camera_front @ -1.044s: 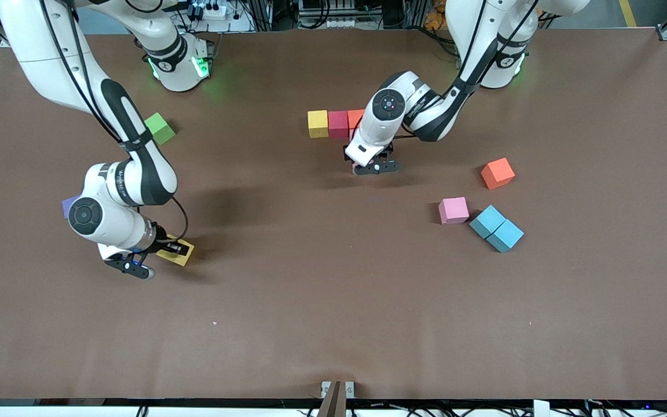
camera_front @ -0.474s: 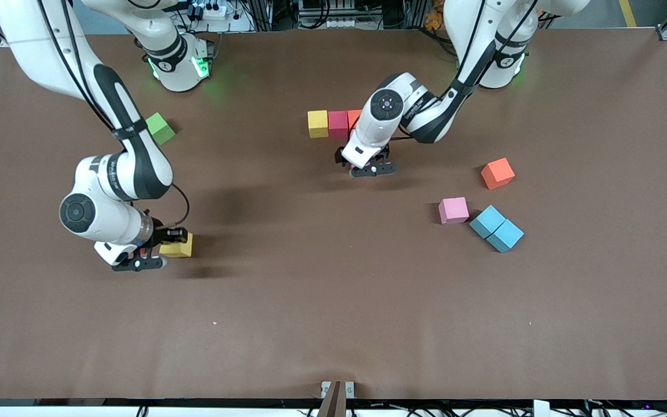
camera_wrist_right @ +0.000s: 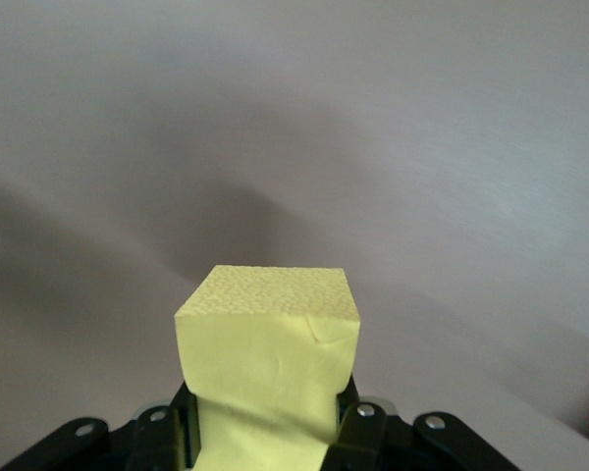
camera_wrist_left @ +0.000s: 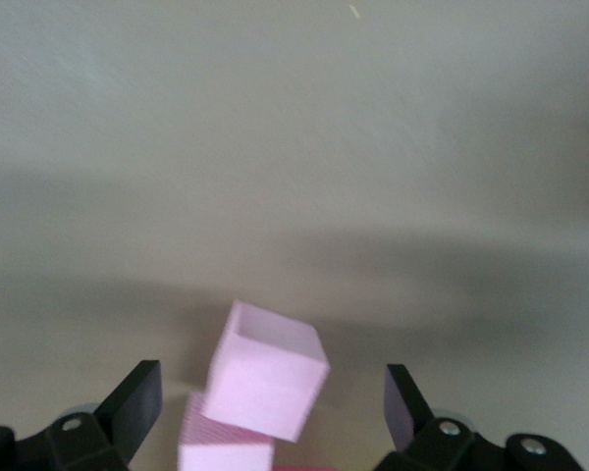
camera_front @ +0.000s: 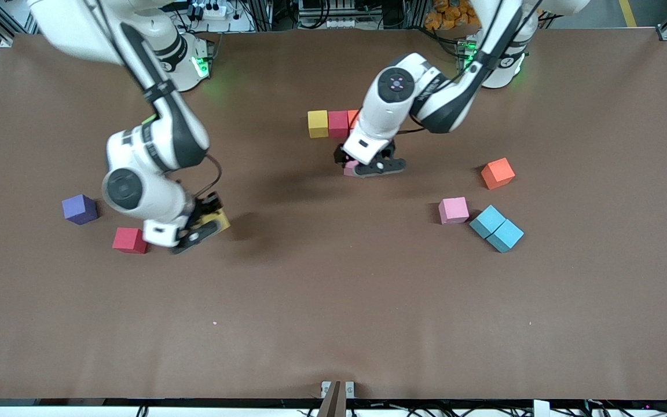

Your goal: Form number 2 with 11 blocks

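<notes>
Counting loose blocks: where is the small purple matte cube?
In the front view the small purple matte cube sits on the table at the right arm's end, beside the small red matte cube, which lies slightly nearer the camera.

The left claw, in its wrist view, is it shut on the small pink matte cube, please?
No, the left claw stands open, its fingers well apart from the small pink matte cube lying between them.

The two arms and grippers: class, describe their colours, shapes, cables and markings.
Both arms are rounded glossy white shells with black bands at the joints and black cables running along them. Each wrist has a round dark cap. Green lights glow at the bases. The left gripper and right gripper are black, with two flat fingers and small silver screws.
</notes>
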You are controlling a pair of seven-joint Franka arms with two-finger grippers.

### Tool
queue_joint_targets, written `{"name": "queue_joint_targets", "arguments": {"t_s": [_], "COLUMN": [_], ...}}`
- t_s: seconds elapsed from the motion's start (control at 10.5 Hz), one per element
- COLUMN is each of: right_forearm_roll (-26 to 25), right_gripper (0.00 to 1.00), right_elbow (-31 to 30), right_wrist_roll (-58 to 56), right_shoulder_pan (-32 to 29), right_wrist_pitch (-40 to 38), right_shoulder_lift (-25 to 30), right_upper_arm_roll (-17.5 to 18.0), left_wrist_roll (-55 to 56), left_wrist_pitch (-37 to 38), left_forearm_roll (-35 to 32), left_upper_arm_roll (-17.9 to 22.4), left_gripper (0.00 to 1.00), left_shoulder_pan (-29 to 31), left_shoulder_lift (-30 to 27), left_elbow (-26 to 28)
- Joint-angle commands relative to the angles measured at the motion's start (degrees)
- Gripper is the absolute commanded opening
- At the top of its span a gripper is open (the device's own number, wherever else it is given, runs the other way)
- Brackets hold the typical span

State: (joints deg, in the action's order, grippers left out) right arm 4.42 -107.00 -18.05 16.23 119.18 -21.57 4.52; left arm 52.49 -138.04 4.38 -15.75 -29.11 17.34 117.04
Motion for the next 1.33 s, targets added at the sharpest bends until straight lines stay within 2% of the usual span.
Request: {"name": "queue_joint_targets", "arguments": {"t_s": [0.0, 0.28, 0.57, 0.76, 0.95, 1.23], "right_forearm_roll": [0.1, -2.2, -7.8, -11.0, -10.8, -10.8], "right_gripper": [0.41, 0.41, 0.41, 0.42, 0.42, 0.42], "right_elbow": [0.9, 2.7, 3.1, 3.0, 3.0, 3.0], "right_wrist_roll": [-3.7, -3.7, -4.7, -9.7, -12.2, -18.4], "right_shoulder_pan": [6.4, 17.6, 24.3, 27.3, 28.5, 30.7], "right_wrist_pitch": [-1.1, 0.3, 2.6, 7.3, 11.3, 15.2], "right_shoulder_lift": [0.4, -2.2, -5.1, -7.2, -8.6, -10.5], "right_upper_arm_roll": [-0.3, -0.3, -0.3, -0.3, -0.3, -0.2], "left_wrist_roll": [-6.5, -17.4, -20.8, -24.3, -29.2, -30.0], "left_wrist_pitch": [3.7, 4.2, 4.2, 4.2, 4.3, 6.7], "left_forearm_roll": [-1.3, -1.4, -1.4, -1.4, -1.5, -2.1], "left_upper_arm_roll": [-0.2, -0.1, -0.1, -0.1, -0.1, 0.1], "left_gripper": [1.0, 1.0, 1.0, 1.0, 1.0, 1.0], "left_shoulder_pan": [7.2, 14.3, 18.5, 22.1, 24.7, 25.5], "left_shoulder_lift": [-1.3, 0.4, 2.3, 2.7, 3.7, 3.8], "left_elbow": [0.5, 0.3, 0.3, 1.0, 1.7, 1.6]}}
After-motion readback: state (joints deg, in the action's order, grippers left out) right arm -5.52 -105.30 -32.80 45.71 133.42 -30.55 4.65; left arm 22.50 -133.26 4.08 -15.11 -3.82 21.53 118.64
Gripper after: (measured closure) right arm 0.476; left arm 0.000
